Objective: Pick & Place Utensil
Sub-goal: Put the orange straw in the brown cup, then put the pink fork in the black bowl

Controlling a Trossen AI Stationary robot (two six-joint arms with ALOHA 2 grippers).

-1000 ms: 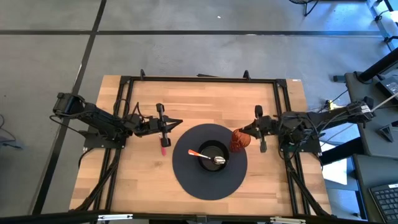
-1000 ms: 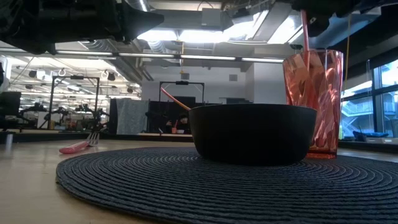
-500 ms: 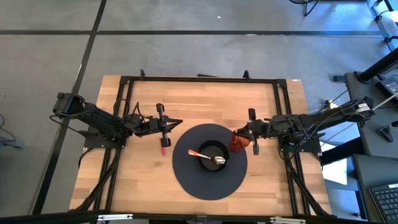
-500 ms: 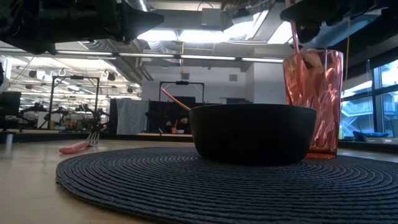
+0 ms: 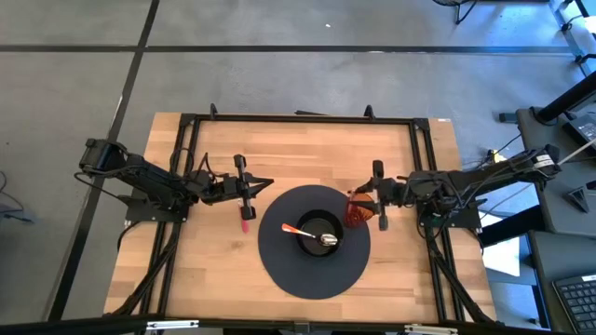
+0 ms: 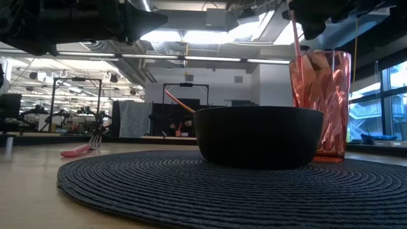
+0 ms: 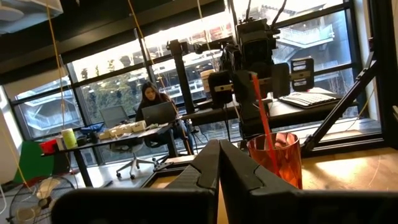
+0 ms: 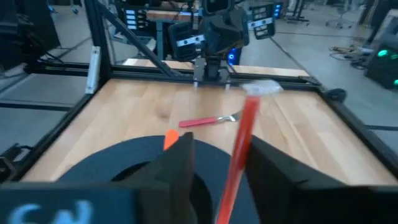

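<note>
A red tumbler [image 5: 357, 213] stands on the right of a round black placemat [image 5: 279, 265]. It also shows in the low view [image 6: 321, 105]. My right gripper [image 5: 361, 195] is above the tumbler, opening around a red-handled utensil [image 6: 296, 35] that slants down into it. A black bowl [image 5: 319, 233] at the mat's middle holds an orange-handled spoon [image 5: 310, 233]. A pink fork [image 5: 245, 218] lies flat on the wood left of the mat. My left gripper [image 5: 264, 185] is shut and empty, above the table just beyond the fork. My right gripper is opening, with the utensil's red handle [image 8: 239, 155] between its two fingers. The fingers come about level from the table's right side and lie across the handle. The utensil is tilted, with its pale end [image 8: 262, 89] up and its lower part inside the tumbler [image 7: 273, 158].
A black metal frame [image 5: 298, 119] runs along the table's far edge and down both sides by the arm bases. Bare wood lies between the fork and the far edge. Beyond the table, a person sits at a desk [image 7: 152, 106].
My right gripper has moved toward the table's left edge, over the tumbler, and is opening around the utensil. The utensil has tipped from nearly upright to slanting, its upper part leaning left while its lower part stays in the tumbler.
</note>
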